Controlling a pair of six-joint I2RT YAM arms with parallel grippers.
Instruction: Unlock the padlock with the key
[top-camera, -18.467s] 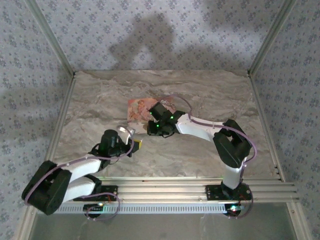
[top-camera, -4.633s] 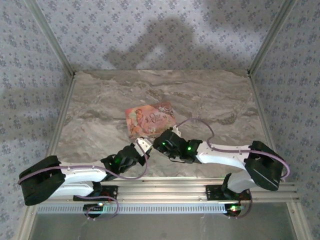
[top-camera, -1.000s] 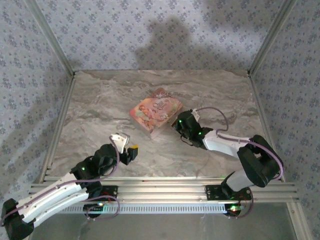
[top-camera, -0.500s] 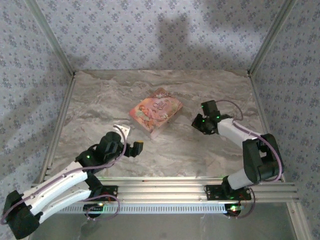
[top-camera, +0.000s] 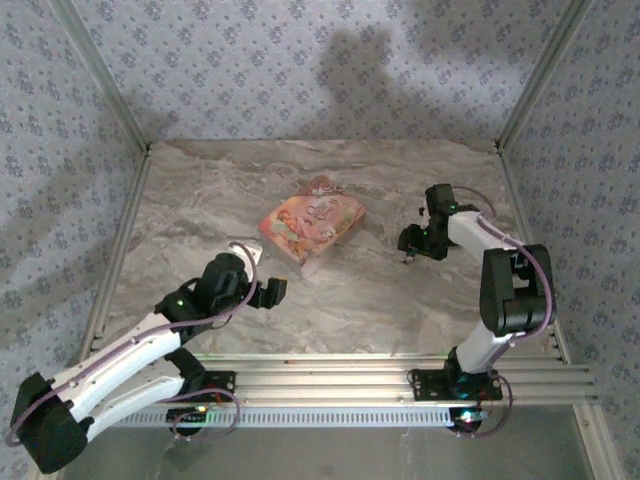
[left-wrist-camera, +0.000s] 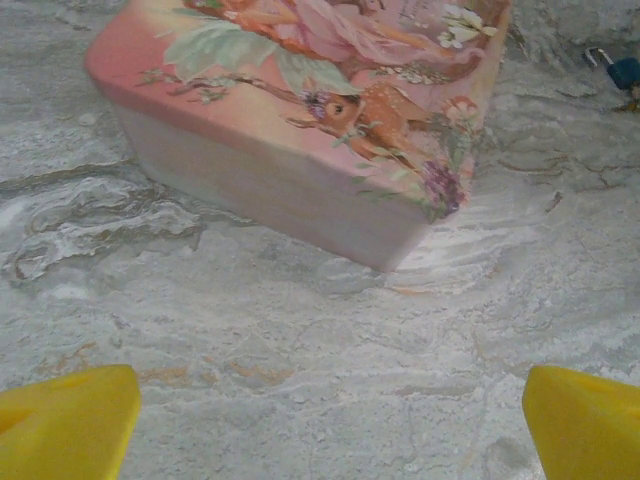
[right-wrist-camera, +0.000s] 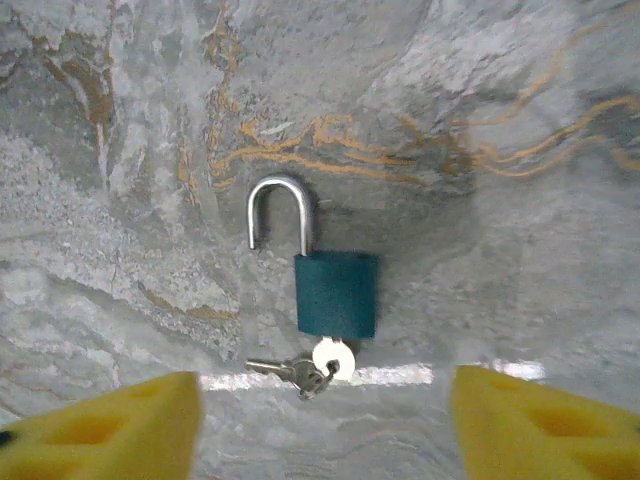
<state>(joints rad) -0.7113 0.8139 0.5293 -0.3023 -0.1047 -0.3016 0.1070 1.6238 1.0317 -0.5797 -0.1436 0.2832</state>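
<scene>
L gripper (left-wrist-camera: 325, 420), yellow wedge pads spread wide, sits near-left of box (left-wrist-camera: 300, 110), which is rectangular w/ glossy pink picture lid and tan sides. Right of box on veined marble table (right-wrist-camera: 480, 120): small teal padlock (right-wrist-camera: 336, 294), steel shackle, key (right-wrist-camera: 300, 372) in base. R gripper (right-wrist-camera: 320, 425) is over it, pads apart. 1 s ago R gripper was just beside box; now farther right.

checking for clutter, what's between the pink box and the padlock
Only bare marble tabletop lies between the box and the padlock, as the left wrist view shows.

Pink box (top-camera: 311, 222) on seemingly marble table (top-camera: 385, 300)
</scene>
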